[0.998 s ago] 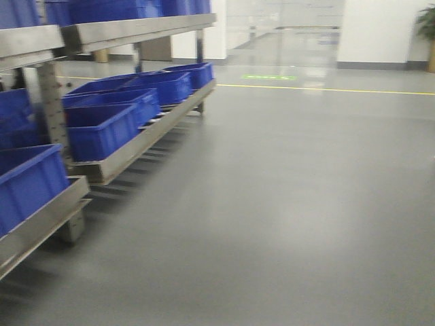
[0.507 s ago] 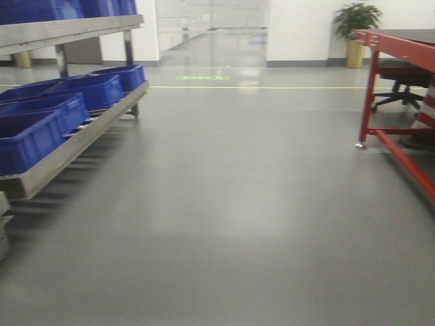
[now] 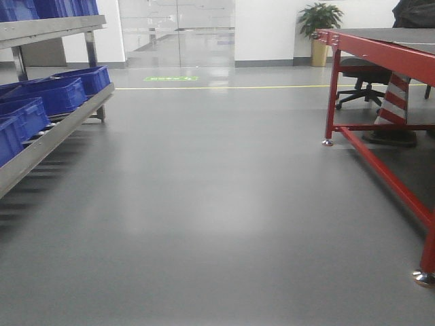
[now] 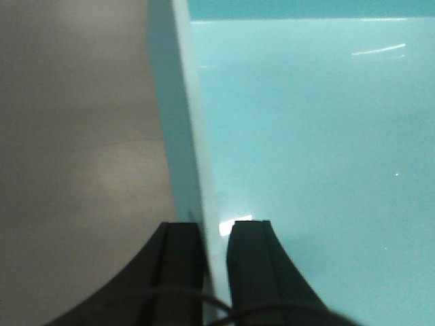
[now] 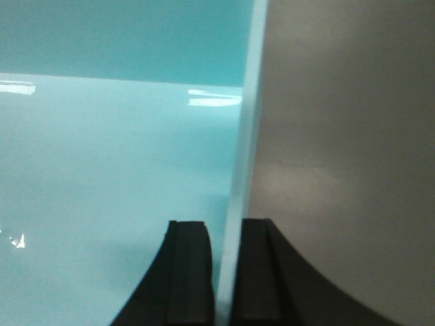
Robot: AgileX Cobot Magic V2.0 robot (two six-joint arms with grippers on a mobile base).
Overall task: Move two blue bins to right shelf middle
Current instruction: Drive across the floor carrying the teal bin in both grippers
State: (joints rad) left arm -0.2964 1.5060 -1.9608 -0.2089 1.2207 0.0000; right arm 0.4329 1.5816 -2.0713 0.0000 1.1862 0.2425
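In the left wrist view my left gripper (image 4: 216, 231) is shut on the left wall (image 4: 190, 136) of a bin (image 4: 306, 136) that looks pale turquoise here. One finger is outside the wall and one inside. In the right wrist view my right gripper (image 5: 225, 227) is shut on the right wall (image 5: 246, 136) of a bin (image 5: 102, 149) of the same colour. Grey floor shows beyond each wall. Other blue bins (image 3: 58, 94) sit in a row on the low level of a metal shelf (image 3: 54, 132) at the left of the front view. Neither gripper appears in that view.
More blue bins (image 3: 47, 7) stand on the shelf's upper level (image 3: 47, 28). A red-framed table (image 3: 380, 51) fills the right side, its leg foot (image 3: 423, 275) near the front. Behind it are an office chair (image 3: 360, 81), a striped post (image 3: 394, 102) and a potted plant (image 3: 319, 17).
The front view has swung to the right. The shelf with its bins slid toward the left edge, and the red table and plant came into view.
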